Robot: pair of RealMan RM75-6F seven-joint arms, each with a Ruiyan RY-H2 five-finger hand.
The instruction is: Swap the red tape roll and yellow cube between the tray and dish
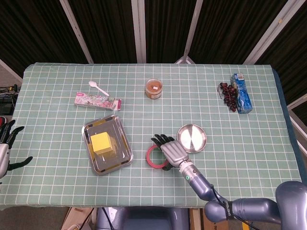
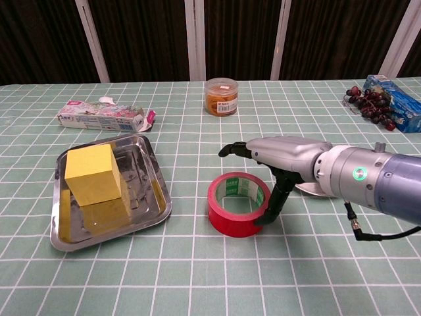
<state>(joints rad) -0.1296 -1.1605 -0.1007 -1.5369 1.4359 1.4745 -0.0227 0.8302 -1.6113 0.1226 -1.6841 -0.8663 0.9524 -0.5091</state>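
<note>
fingers (image 2: 238, 149) of the right hand (image 2: 283, 158): spread and reaching forward over the tape (image 2: 235, 211); one digit drops to touch the roll's right outer wall. grip appears released or releasing; whether any pinch remains cannot be told.

left hand (image 1: 5, 143): at the far left table edge, fingers apart, holding nothing.

tape: red roll, flat on the cloth (image 2: 197, 276), between tray (image 2: 155, 205) and dish (image 1: 192, 138), in neither.

cube (image 2: 93, 172): yellow, sits in the steel tray, upright, untouched.

dish: steel, bare, just behind the right hand.

step in hand, as judged: parking the tape on the cloth so the cube can be moved first. advice: lift the hand straight up so the trailing digit does not drag or tip the roll; leave the roll apart from the tray rim, so a path to the cube stays free.

writing: tape core (image 2: 241, 188) carries a green-and-white label, text too small to read. packet (image 2: 100, 116) behind the tray has print, unreadable. blue box (image 2: 395, 103) at far right, print unreadable. jar (image 2: 221, 96) shows no legible label.
</note>
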